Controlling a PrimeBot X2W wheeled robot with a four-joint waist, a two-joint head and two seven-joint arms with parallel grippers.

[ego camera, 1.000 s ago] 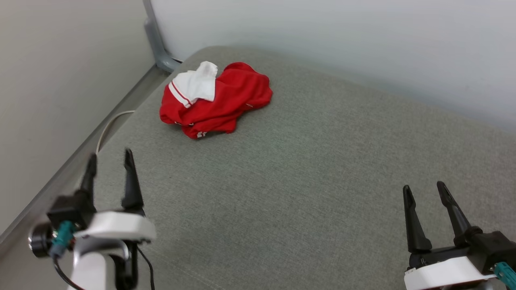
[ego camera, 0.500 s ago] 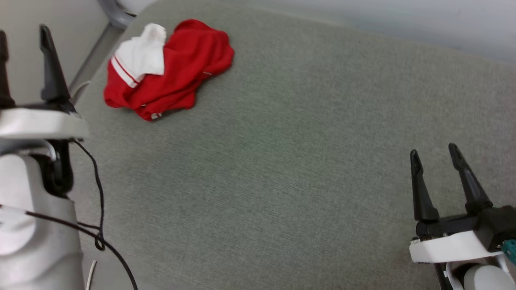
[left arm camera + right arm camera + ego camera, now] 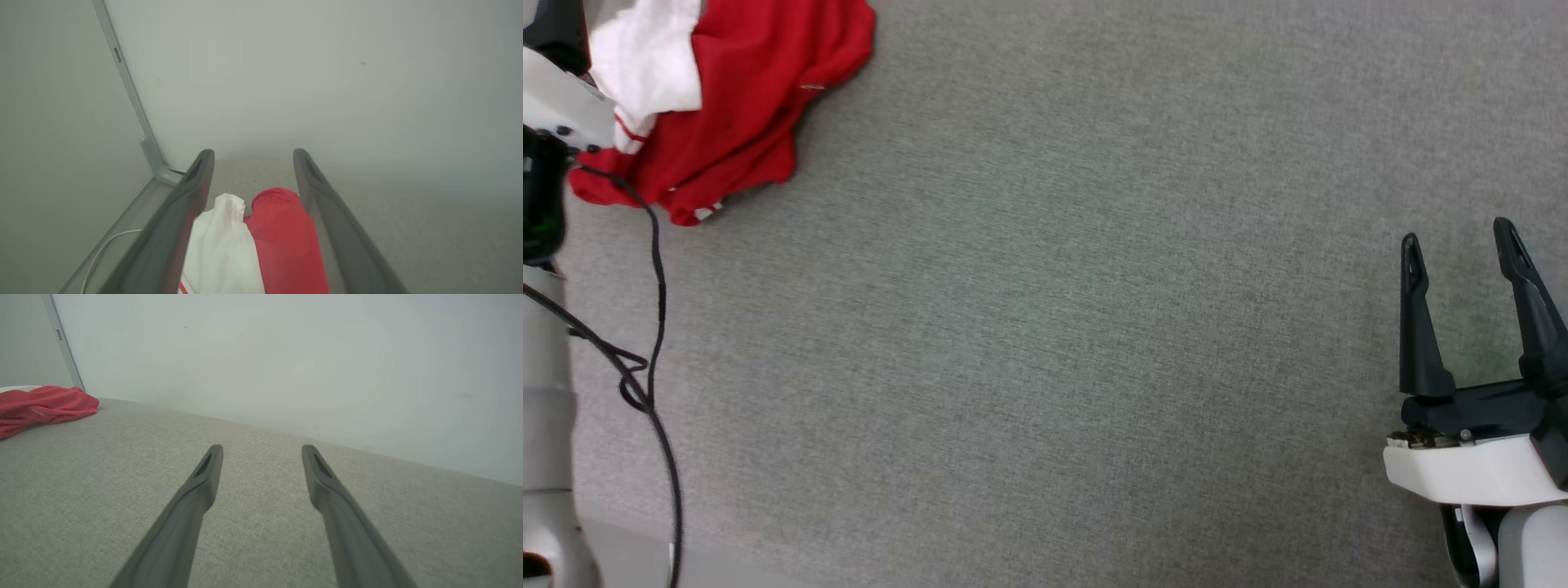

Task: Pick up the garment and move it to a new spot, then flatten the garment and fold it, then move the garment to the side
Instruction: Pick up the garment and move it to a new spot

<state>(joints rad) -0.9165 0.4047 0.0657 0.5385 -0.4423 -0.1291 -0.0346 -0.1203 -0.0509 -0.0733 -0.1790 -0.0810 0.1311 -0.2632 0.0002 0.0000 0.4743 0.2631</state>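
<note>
Garment, head view: garment (image 3: 743,98) lies crumpled in the top left corner of the grey fabric surface (image 3: 1045,327), red body with a white sleeve bunched on its left side, and I read striped trim at its lower edge
Left arm, head view: I see my left arm (image 3: 560,102) along the left edge, its pale housing overlapping the white sleeve, with a black cable (image 3: 658,269) looping down beside it
Right tool, head view: right tool (image 3: 1456,234) sits at the lower right, fingers spread wide with nothing between them, well apart from the garment
Left tool, left wrist view: left tool (image 3: 252,155) has its fingers spread wide, gripping nothing
Garment, left wrist view: white sleeve and red cloth show between my two fingers; I cannot tell whether they touch the cloth
Corner, left wrist view: a grey post (image 3: 135,102) runs up the wall (image 3: 327,81), with a white cord (image 3: 102,249) below it
Right tool, right wrist view: fingers wide apart over bare surface
Garment, right wrist view: a low red heap at the far left edge, near the wall
</note>
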